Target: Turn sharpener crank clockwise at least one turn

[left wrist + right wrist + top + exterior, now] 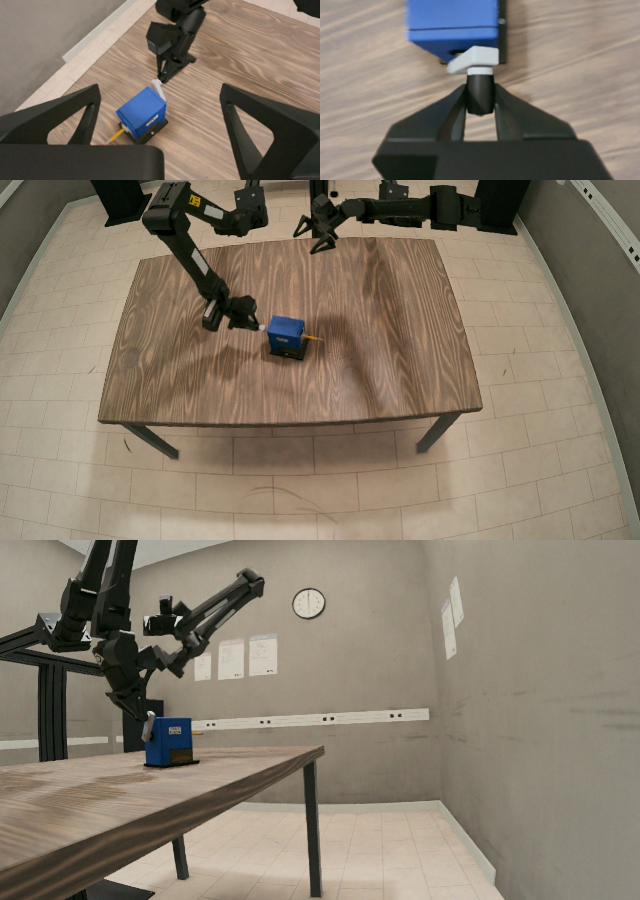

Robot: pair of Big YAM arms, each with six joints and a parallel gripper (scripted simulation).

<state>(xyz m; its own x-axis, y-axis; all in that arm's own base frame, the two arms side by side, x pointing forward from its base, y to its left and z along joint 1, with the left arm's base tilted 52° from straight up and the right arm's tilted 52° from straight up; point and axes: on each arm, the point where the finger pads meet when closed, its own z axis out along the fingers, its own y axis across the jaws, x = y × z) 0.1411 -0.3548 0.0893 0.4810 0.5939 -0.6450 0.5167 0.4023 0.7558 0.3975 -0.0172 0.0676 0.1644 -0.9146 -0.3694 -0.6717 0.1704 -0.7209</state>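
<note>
The blue box-shaped sharpener (286,330) (167,740) (142,110) (453,18) stands on the brown wooden surface (380,380) (200,800) (205,141) (569,100). Right gripper (260,326) (146,717) (162,79) (480,94): pinching the black cylindrical handle (480,90). Left gripper (314,237) (161,94): spread. Grip here; the crank likely turns stiffly, and the light body may slide.

soft light, faint shadows, slight blur

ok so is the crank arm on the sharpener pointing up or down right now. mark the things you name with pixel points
Up: in the exterior view the crank (262,328) (148,726) (158,89) (474,58) rises beside the blue sharpener (286,333) (169,740) (142,110) (453,20), its handle end near the top.
</note>
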